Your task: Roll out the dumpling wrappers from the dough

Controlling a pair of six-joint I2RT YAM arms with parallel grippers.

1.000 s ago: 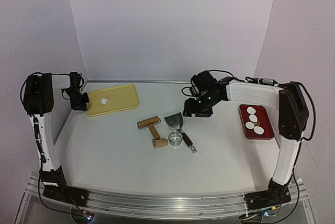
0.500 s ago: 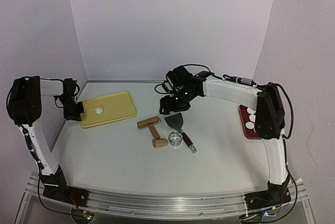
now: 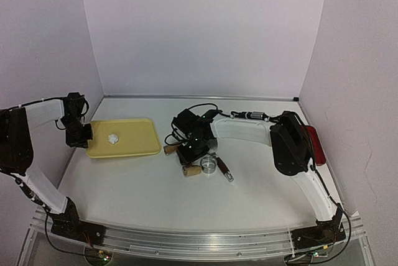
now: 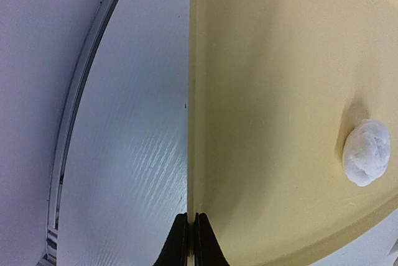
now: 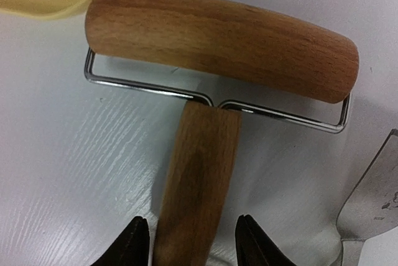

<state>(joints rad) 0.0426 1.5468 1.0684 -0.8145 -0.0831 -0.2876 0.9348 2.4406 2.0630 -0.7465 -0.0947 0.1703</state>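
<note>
A small white dough ball (image 3: pixel 112 137) (image 4: pixel 367 153) lies on the yellow tray (image 3: pixel 134 145) (image 4: pixel 280 92). My left gripper (image 3: pixel 79 134) (image 4: pixel 191 244) is shut on the tray's left rim. The wooden rolling pin (image 3: pixel 193 170) (image 5: pixel 217 42) lies on the table just right of the tray. My right gripper (image 3: pixel 190 148) (image 5: pixel 193 247) hangs open over it, one finger on each side of the wooden handle (image 5: pixel 196 179), with a gap showing at the right finger. The dumpling wrappers are hidden behind the right arm.
A metal ring cutter (image 3: pixel 208 164) and a scraper with a dark handle (image 3: pixel 224 170), its blade (image 5: pixel 373 197) beside the pin, lie right of the rolling pin. A red plate (image 3: pixel 315 145) at the far right is mostly covered by the right arm.
The right arm swung left from the scraper to above the rolling pin, and its jaws have narrowed. The left gripper drew the yellow tray nearer and leftward.
</note>
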